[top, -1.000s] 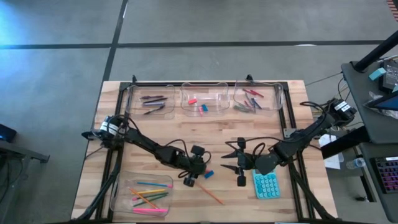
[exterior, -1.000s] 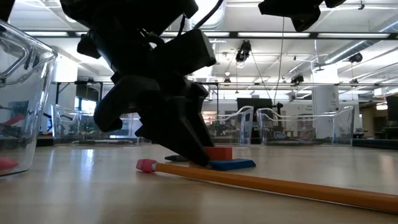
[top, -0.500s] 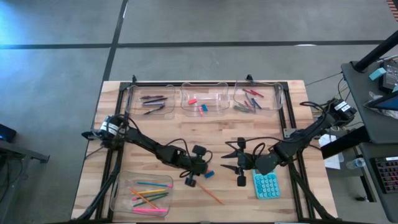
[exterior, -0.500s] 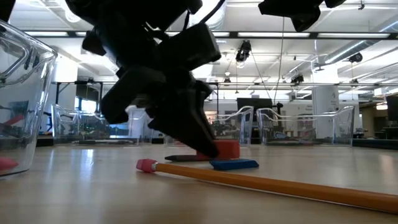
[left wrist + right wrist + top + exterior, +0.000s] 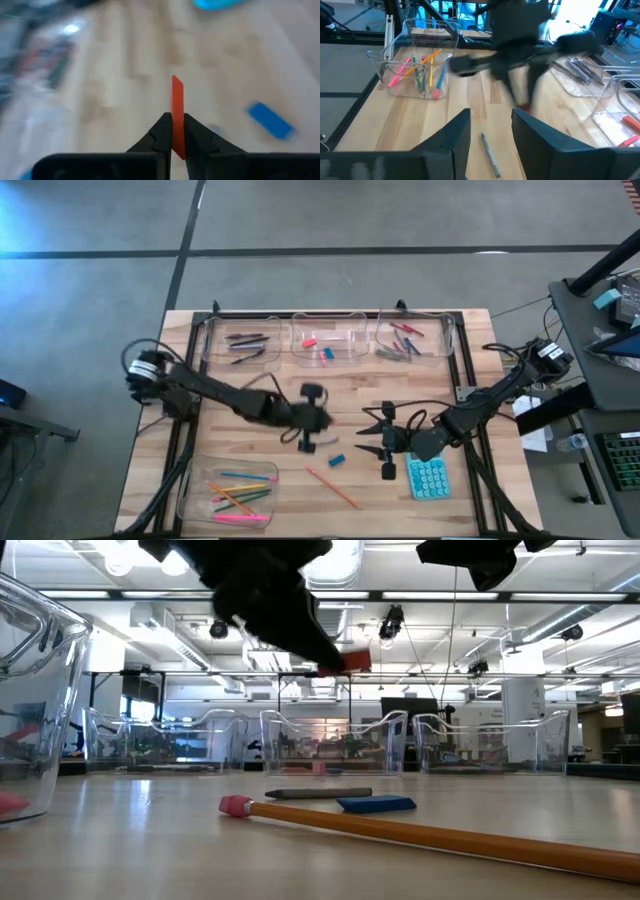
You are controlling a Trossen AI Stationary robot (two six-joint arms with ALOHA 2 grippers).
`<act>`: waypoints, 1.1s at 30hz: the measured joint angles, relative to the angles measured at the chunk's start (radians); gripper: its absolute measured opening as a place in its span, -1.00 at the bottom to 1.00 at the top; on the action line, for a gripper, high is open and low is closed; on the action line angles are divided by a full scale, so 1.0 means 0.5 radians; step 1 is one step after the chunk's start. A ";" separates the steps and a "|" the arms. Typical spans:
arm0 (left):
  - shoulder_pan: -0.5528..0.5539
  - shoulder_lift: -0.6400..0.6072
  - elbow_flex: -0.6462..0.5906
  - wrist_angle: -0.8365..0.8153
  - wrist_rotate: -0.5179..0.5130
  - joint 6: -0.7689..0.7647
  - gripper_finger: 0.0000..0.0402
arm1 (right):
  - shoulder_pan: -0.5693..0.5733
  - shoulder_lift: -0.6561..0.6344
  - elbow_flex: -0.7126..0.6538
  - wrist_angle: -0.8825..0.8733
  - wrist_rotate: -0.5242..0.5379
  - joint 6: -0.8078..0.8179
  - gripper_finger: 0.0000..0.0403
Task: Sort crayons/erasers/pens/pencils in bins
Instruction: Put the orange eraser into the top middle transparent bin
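Red eraser point(image 5: 177, 112) pinched in left gripper point(image 5: 173, 131) above blue eraser point(image 5: 270, 120).

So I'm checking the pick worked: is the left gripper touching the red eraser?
Touching: the left wrist view shows the left gripper shut on the red eraser.

**Where my four cameras look**

One camera hangs above me, looking straight down on the whole table point(image 5: 400, 395). Another sits at tabletop level, facing across the boards into the room. My left wrist camera looks down closely past my left gripper point(image 5: 172, 131) at the wood. My right wrist camera looks forward across the table. The blue eraser point(image 5: 336, 461) shows in overhead, low and left wrist views.
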 joint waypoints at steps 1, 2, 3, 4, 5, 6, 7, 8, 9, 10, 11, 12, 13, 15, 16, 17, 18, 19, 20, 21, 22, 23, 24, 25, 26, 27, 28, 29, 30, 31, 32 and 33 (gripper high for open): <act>0.047 -0.053 -0.010 0.008 -0.021 0.016 -0.94 | 0.000 0.000 0.000 0.001 0.000 0.000 -0.33; 0.101 -0.096 -0.023 0.006 -0.026 0.036 -0.94 | 0.000 0.000 0.000 0.001 0.000 0.000 -0.33; 0.161 -0.134 -0.033 0.000 -0.029 0.049 -0.94 | 0.000 0.000 -0.002 0.002 0.000 0.000 -0.33; 0.226 -0.168 -0.035 -0.003 -0.031 0.066 -0.94 | 0.000 0.000 -0.001 0.003 0.000 0.004 -0.33; 0.293 -0.197 -0.035 -0.003 -0.029 0.086 -0.94 | 0.000 0.000 -0.001 0.000 0.000 0.005 -0.33; 0.360 -0.221 -0.035 0.003 -0.029 0.100 -0.94 | 0.000 0.000 -0.002 0.000 0.000 0.005 -0.33; 0.434 -0.238 -0.028 0.002 -0.027 0.107 -0.94 | 0.000 0.000 -0.002 0.001 0.000 0.008 -0.33; 0.511 -0.251 -0.020 0.005 -0.023 0.108 -0.94 | 0.000 0.000 -0.002 0.001 0.000 0.009 -0.33; 0.586 -0.255 -0.010 0.005 -0.009 0.108 -0.94 | 0.000 0.000 -0.002 0.001 0.000 0.006 -0.33; 0.663 -0.257 0.001 0.004 0.030 0.107 -0.94 | 0.000 0.000 -0.002 0.001 0.000 0.004 -0.33; 0.737 -0.257 0.011 0.003 0.092 0.107 -0.94 | 0.000 0.000 -0.002 0.001 0.000 0.003 -0.33; 0.802 -0.257 0.019 0.004 0.160 0.106 -0.94 | 0.000 0.000 -0.002 0.001 0.000 0.002 -0.33; 0.872 -0.253 0.025 0.006 0.234 0.099 -0.94 | 0.000 0.000 -0.002 0.001 0.000 0.002 -0.33; 0.976 -0.233 0.038 0.026 0.329 0.095 -0.94 | 0.000 0.000 -0.002 0.001 0.000 -0.003 -0.33; 1.023 -0.225 0.038 0.019 0.346 0.095 -0.94 | 0.000 0.000 -0.002 0.000 0.000 -0.004 -0.33; 1.061 -0.216 0.038 0.009 0.348 0.094 -0.94 | 0.000 0.000 -0.002 0.001 0.000 -0.004 -0.33; 1.097 -0.206 0.040 0.013 0.348 0.094 -0.94 | 0.000 0.000 -0.003 0.001 0.000 -0.005 -0.33; 1.131 -0.199 0.042 0.014 0.349 0.092 -0.94 | 0.000 0.000 -0.006 0.000 0.000 -0.005 -0.33; 1.161 -0.195 0.042 0.012 0.349 0.083 -0.94 | 0.000 0.000 -0.008 -0.001 0.000 -0.005 -0.33; 1.187 -0.190 0.042 0.013 0.349 0.074 -0.94 | 0.000 0.000 -0.009 0.000 0.000 -0.005 -0.33; 1.211 -0.180 0.042 0.018 0.349 0.058 -0.94 | 0.000 0.000 -0.011 0.000 0.000 -0.005 -0.33; 1.233 -0.167 0.043 0.024 0.349 0.054 -0.94 | 0.000 0.000 -0.012 0.001 0.000 -0.004 -0.33; 1.254 -0.155 0.043 0.021 0.351 0.049 -0.94 | 0.000 0.000 -0.013 0.000 0.000 -0.005 -0.33; 1.271 -0.138 0.042 0.017 0.352 0.045 -0.94 | 0.000 0.000 -0.014 0.001 0.000 -0.005 -0.33; 1.285 -0.120 0.042 0.018 0.353 0.043 -0.94 | 0.000 0.000 -0.016 0.001 0.000 -0.004 -0.33; 1.299 -0.106 0.041 0.014 0.355 0.042 -0.94 | 0.000 0.000 -0.017 0.001 0.000 -0.004 -0.33; 1.307 -0.088 0.041 0.012 0.356 0.042 -0.94 | 0.000 0.000 -0.017 0.001 0.000 -0.002 -0.33; 1.314 -0.071 0.040 0.015 0.355 0.042 -0.94 | 0.000 0.000 -0.017 0.001 0.000 0.003 -0.33; 1.316 -0.057 0.040 0.013 0.355 0.042 -0.94 | 0.000 0.000 -0.017 0.002 0.000 0.003 -0.33; 1.317 -0.042 0.040 0.013 0.356 0.042 -0.94 | 0.000 0.000 -0.018 0.002 0.000 0.002 -0.33; 1.317 -0.029 0.040 0.014 0.357 0.043 -0.94 | -0.001 0.000 -0.018 0.001 0.000 0.001 -0.33; 1.317 -0.018 0.039 0.015 0.358 0.042 -0.93 | -0.001 0.000 -0.018 0.001 0.000 0.000 -0.33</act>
